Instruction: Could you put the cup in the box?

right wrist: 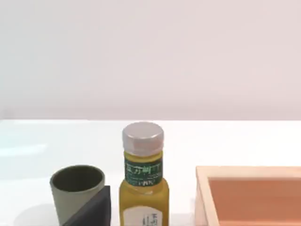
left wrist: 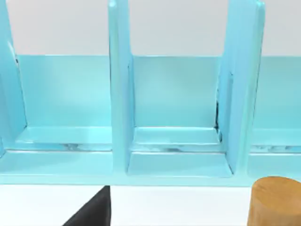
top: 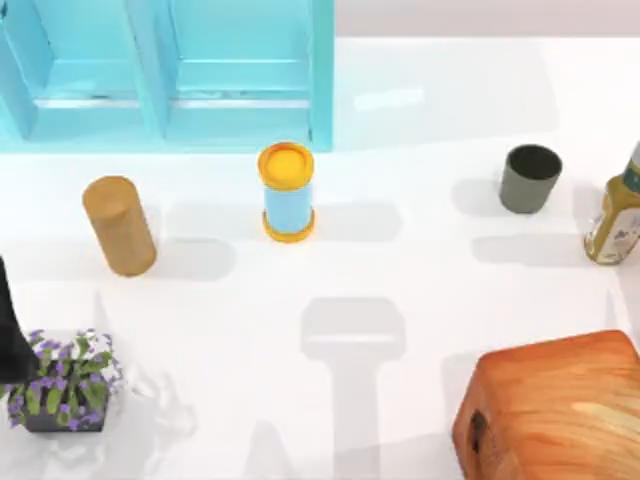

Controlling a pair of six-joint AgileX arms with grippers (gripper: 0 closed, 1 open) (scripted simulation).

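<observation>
You see a light blue shelf unit (top: 165, 75) with open compartments at the upper left of the top view. Below it on the white surface (top: 400, 270) stand a tan wooden cylinder (top: 119, 225) and, to its right, a blue can with a yellow lid (top: 287, 191). A yellow-green bottle (top: 616, 215) stands at the right edge, and a pot of purple flowers (top: 65, 385) sits at the lower left.

Counter layout, seen from above

The shelf unit (top: 165, 75) stands at the back left; before it, cylinder (top: 119, 225), can (top: 287, 192), cup (top: 529, 178) and bottle (top: 618, 215) run left to right. Plant (top: 65, 390) sits front left, box (top: 555, 410) front right.
</observation>
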